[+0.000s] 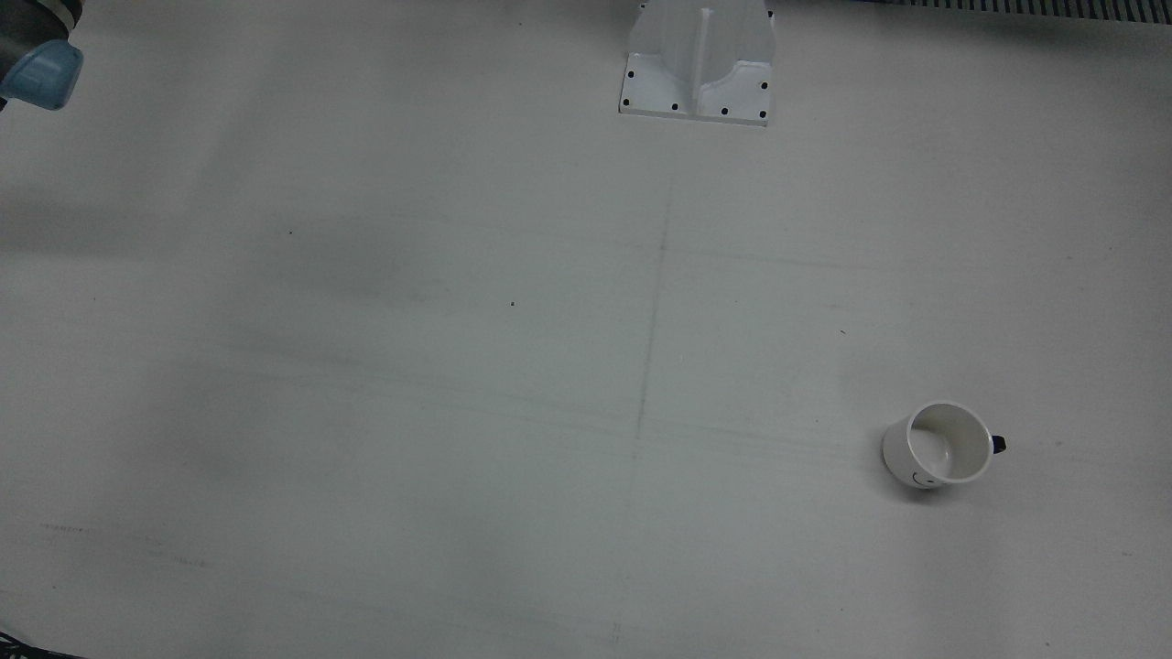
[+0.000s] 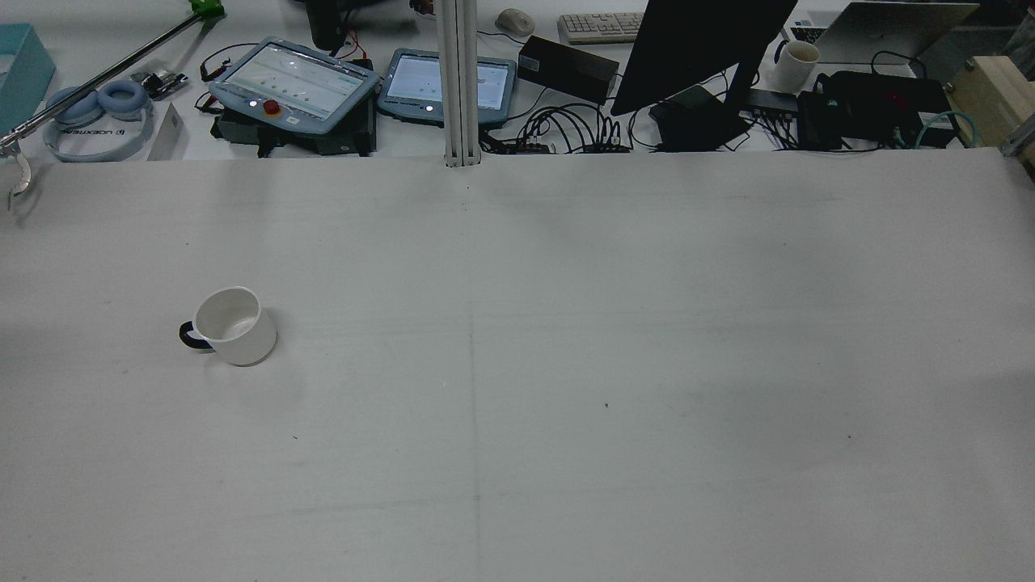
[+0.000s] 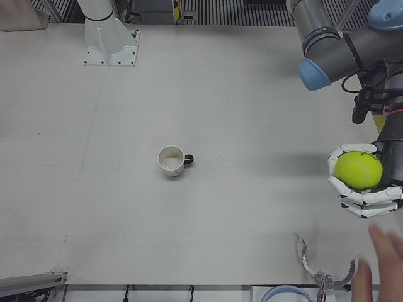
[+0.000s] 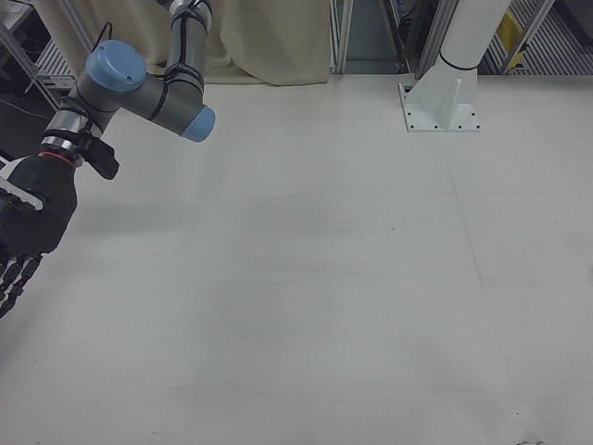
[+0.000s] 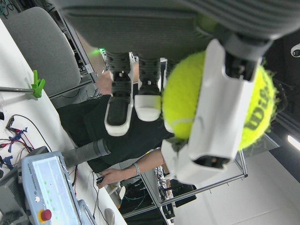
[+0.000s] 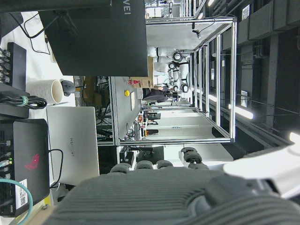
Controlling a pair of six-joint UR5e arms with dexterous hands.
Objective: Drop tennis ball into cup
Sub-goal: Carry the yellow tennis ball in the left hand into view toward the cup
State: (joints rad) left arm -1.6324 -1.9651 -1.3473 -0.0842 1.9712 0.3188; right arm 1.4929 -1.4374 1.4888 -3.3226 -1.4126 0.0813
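Observation:
A white cup (image 1: pixel 938 446) with a dark handle stands upright and empty on the table; it also shows in the rear view (image 2: pixel 234 326) and the left-front view (image 3: pixel 171 160). My left hand (image 3: pixel 364 184) is shut on a yellow tennis ball (image 3: pixel 357 170), palm up, at the table's edge, far to the side of the cup. The left hand view shows the ball (image 5: pixel 213 101) with a finger (image 5: pixel 220 112) across it. My right hand (image 4: pixel 23 227) hangs at the table's other side, fingers pointing level, nothing seen in it.
A person's hand (image 3: pixel 384 264) and a metal grabber tool (image 3: pixel 321 274) are near the table's edge below my left hand. An arm pedestal (image 1: pixel 700 59) stands at the back. Tablets (image 2: pixel 295 77), cables and a monitor (image 2: pixel 703 48) lie beyond the edge opposite the pedestal.

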